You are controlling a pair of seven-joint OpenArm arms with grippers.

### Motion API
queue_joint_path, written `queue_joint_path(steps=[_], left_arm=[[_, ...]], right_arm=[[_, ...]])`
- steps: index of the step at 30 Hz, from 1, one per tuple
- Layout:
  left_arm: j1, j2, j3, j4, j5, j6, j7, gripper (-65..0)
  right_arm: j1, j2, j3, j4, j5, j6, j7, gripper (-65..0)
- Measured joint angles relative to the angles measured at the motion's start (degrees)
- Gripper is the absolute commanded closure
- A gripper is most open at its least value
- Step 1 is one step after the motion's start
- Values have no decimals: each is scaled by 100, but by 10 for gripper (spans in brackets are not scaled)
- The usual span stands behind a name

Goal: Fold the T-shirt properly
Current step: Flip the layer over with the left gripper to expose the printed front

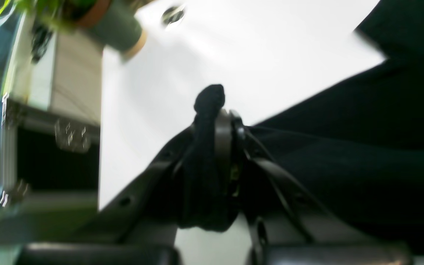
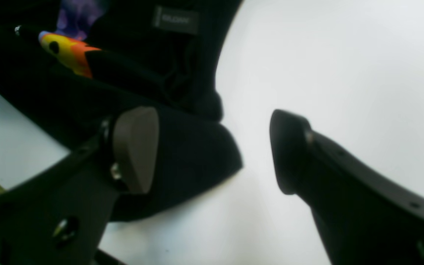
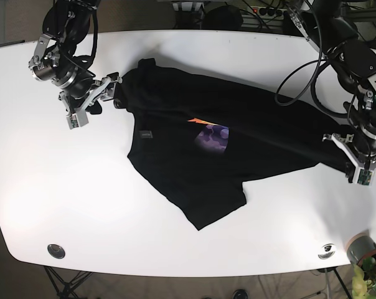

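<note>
A broad white table (image 3: 63, 187) with rounded corners fills most of the base view, standing on dark legs over a brownish floor. Two round metal fittings are set into its near edge, one toward each corner, and cables trail over its far edge behind the arms.

The black T-shirt (image 3: 194, 149) lies spread across the middle of the table, partly gathered, with a purple and orange print (image 3: 211, 136) near its centre and a small grey label (image 2: 175, 19) by the neck. One end reaches to the right claw, left of the middle of the base view, the other stretches toward the right edge.

The left claw (image 1: 217, 121), at the right of the base view, is clamped tight on a bunched corner of the black cloth, which pokes up past the closed fingers. The right claw (image 2: 212, 147), at the left of the base view, stands with its jaws wide apart just above the table, one pad (image 2: 134, 147) over the shirt's edge and the other over bare white surface.

A grey pot (image 3: 360, 247) holding a green plant (image 3: 370, 277) sits at the near right corner of the table.
</note>
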Motion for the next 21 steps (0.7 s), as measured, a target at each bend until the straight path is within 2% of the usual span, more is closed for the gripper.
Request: queue_joint_path(steps=[6,12,16,21], left_arm=[[623,-214,-472,63,-55,0,-20,0],[1130,-260,-833,57,-11,2,-2,0],[1397,-306,-841,48,-35,0,-48,0],[1606,-402,-852,-83,-7,-2,-39,0]], right_arm=[[24,15,2,0,-9,0,15,-445],[35,-175,-39,-208,13,0,50,-445],[103,-166,-549,-551,-70,-39,0,-444],[243,-162,-1088,-852,-7,-46,415,-444]])
